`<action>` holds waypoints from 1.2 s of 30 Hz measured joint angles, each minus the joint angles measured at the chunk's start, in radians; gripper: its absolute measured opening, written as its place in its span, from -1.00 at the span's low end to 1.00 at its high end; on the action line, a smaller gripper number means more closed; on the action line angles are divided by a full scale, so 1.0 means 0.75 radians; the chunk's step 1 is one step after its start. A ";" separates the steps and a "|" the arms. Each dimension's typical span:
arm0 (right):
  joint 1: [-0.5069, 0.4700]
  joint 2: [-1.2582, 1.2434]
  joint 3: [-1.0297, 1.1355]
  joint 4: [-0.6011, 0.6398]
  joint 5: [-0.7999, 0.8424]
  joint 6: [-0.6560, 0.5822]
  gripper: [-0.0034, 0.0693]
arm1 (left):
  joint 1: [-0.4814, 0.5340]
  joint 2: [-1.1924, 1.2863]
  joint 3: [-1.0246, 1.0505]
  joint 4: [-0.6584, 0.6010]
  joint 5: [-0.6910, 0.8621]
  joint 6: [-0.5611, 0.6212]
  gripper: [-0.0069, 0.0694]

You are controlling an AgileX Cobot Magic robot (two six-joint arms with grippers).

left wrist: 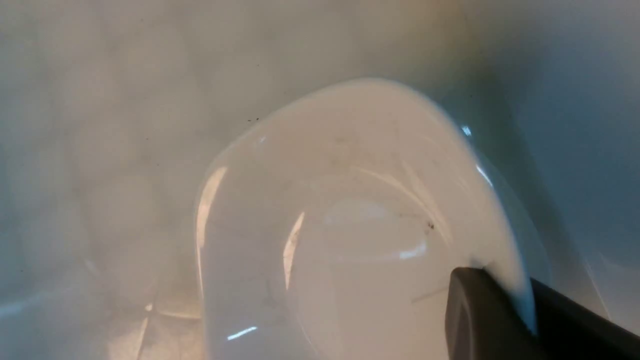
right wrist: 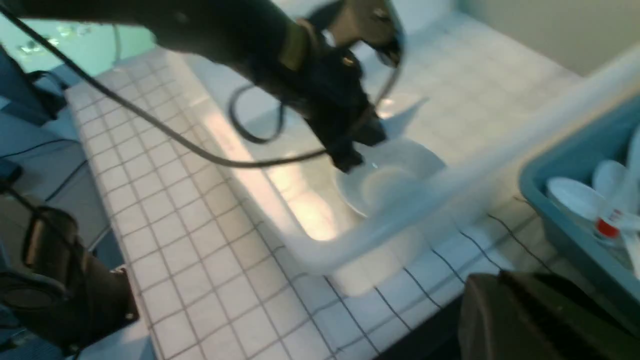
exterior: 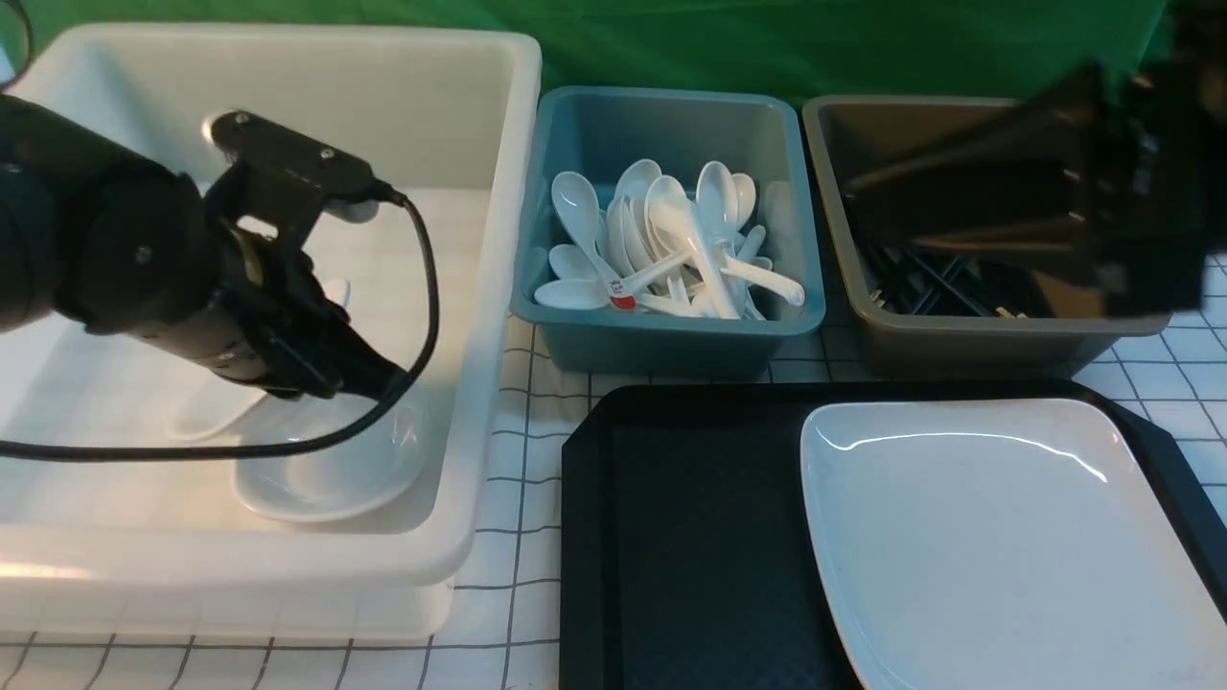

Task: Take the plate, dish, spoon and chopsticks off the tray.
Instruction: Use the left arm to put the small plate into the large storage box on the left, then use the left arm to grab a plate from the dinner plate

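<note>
Release of the dish (exterior: 335,470) is judged to be the step in hand: the small white dish is held low inside the white tub (exterior: 484,287), towards its near right corner. Its rim is pinched between the closed fingers of the left gripper (exterior: 369,383), as is shown plainly in the left wrist view. Whether the base is already set on the other white dish beneath it cannot be told. The dish is best lowered until it is borne by that other dish, and the jaws parted only enough for the rim to be freed. The gripper is then best drawn straight up, so that the glazed rim is not dragged or tipped and neither the tub wall nor the looping cable (exterior: 422,287) is caught. Of the task's other things, the plate (exterior: 997,546) is left lying on the right half of the tray (exterior: 690,537). The spoon (exterior: 618,292) is seen among plain white spoons in the blue bin (exterior: 671,335), and the chopsticks (exterior: 944,287) are seen in the brown bin (exterior: 959,345) beside it. Above that bin the right gripper (exterior: 959,201) is shown blurred; it is clenched, and nothing is seen to be held in it. Everything is carried by a table (exterior: 518,498) covered with a white cloth ruled in a dark grid, and a green backdrop (exterior: 767,38) is hung behind the bins.
</note>
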 joint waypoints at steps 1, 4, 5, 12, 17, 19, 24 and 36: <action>0.054 0.068 -0.097 -0.053 0.037 0.041 -0.85 | 0.000 0.019 0.000 -0.017 -0.006 0.002 -0.72; 0.131 0.197 -0.302 -0.205 0.134 0.180 -0.85 | 0.000 0.062 0.000 -0.063 -0.019 0.002 -0.63; 0.144 0.230 -0.358 -0.270 0.174 0.225 -0.85 | 0.000 0.074 0.000 -0.081 -0.025 0.003 -0.59; 0.169 0.361 -0.554 -0.464 0.320 0.396 -0.85 | 0.000 0.151 0.000 -0.130 -0.050 0.006 -0.08; 0.171 0.362 -0.563 -0.571 0.334 0.414 -0.85 | -0.002 0.115 -0.021 -0.175 -0.022 0.007 0.23; 0.171 0.362 -0.563 -0.644 0.334 0.417 -0.85 | -0.009 0.076 -0.050 -0.187 -0.003 0.007 0.25; 0.116 0.355 -0.564 -0.877 0.336 0.496 -0.85 | -0.147 -0.036 -0.172 -0.222 0.008 0.013 0.07; -0.376 0.105 -0.236 -0.915 0.335 0.527 -0.85 | -0.539 0.386 -0.707 -0.661 0.295 0.030 -0.78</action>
